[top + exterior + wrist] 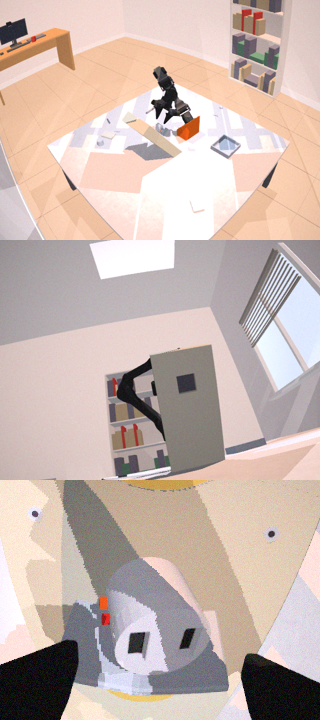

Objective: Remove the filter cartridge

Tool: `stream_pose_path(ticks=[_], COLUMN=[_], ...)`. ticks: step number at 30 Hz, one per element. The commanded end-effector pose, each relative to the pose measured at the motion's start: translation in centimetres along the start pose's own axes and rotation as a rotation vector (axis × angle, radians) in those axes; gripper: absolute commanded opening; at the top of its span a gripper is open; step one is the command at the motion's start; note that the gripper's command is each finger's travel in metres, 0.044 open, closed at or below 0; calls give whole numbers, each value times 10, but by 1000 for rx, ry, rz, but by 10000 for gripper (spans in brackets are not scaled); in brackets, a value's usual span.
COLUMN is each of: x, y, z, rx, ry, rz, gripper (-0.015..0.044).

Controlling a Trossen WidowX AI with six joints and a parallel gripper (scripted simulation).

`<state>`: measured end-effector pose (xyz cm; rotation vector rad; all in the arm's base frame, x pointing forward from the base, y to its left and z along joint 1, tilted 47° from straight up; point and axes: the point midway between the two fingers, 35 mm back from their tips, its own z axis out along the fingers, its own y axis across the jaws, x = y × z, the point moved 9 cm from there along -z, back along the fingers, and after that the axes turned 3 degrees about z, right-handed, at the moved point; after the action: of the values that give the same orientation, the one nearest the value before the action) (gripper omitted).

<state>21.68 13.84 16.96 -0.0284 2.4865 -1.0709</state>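
Observation:
The round filter cartridge [152,652] is out of the panel's bore. It lies in a grey holder [86,662] on the front of the beige panel [152,132] [192,418] [220,572], below the yellow ring [167,484]. Its two dark slots face the wrist camera. My gripper [162,660] [160,120] is open. Its fingers stand apart to the left and right of the cartridge, with none of it gripped. Whether the fingertips reach its depth, I cannot tell. The grey tray [219,152] stands right of the panel in the top view, with nothing seen in it.
An orange upright board [189,129] stands between the panel and the tray. A thin rod [149,110] shows beside the gripper. A pale block [108,134] and a small grey cup [100,142] are left of the panel. A white block [197,207] lies near the front.

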Motion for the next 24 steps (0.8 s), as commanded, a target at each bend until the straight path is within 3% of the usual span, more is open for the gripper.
stream_pose_path(ticks=[1, 24], x=[1, 1], y=[0, -1], z=[8, 36], rx=[-2, 0], ry=[3, 4], rz=[-4, 2], gripper=[305, 298])
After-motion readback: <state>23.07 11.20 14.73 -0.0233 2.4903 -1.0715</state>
